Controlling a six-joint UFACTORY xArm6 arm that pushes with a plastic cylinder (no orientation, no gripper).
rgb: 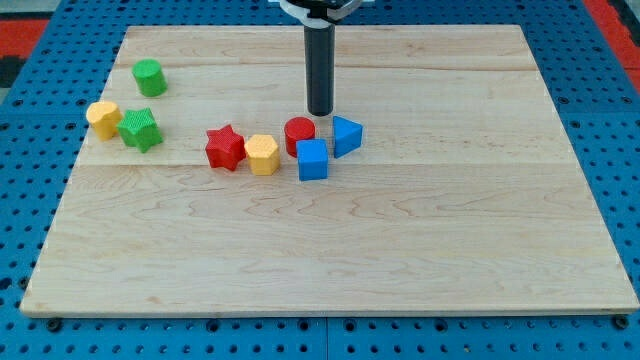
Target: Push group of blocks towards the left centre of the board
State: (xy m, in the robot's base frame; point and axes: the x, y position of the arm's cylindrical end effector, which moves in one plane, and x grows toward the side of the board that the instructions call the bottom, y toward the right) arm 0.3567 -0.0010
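Note:
My tip (pixel 319 112) stands just above the red cylinder (pixel 299 133), between it and the blue triangular block (pixel 346 135). A blue cube (pixel 312 160) sits below the red cylinder, touching it. A yellow hexagonal block (pixel 262 154) lies left of the cube, and a red star (pixel 226 147) left of that. These blocks form a row near the board's middle. At the view's left are a green cylinder (pixel 149 76), a yellow heart-like block (pixel 103 118) and a green star (pixel 140 129).
The wooden board (pixel 330 250) lies on a blue pegboard table (pixel 30 60). The arm's rod comes down from the view's top centre.

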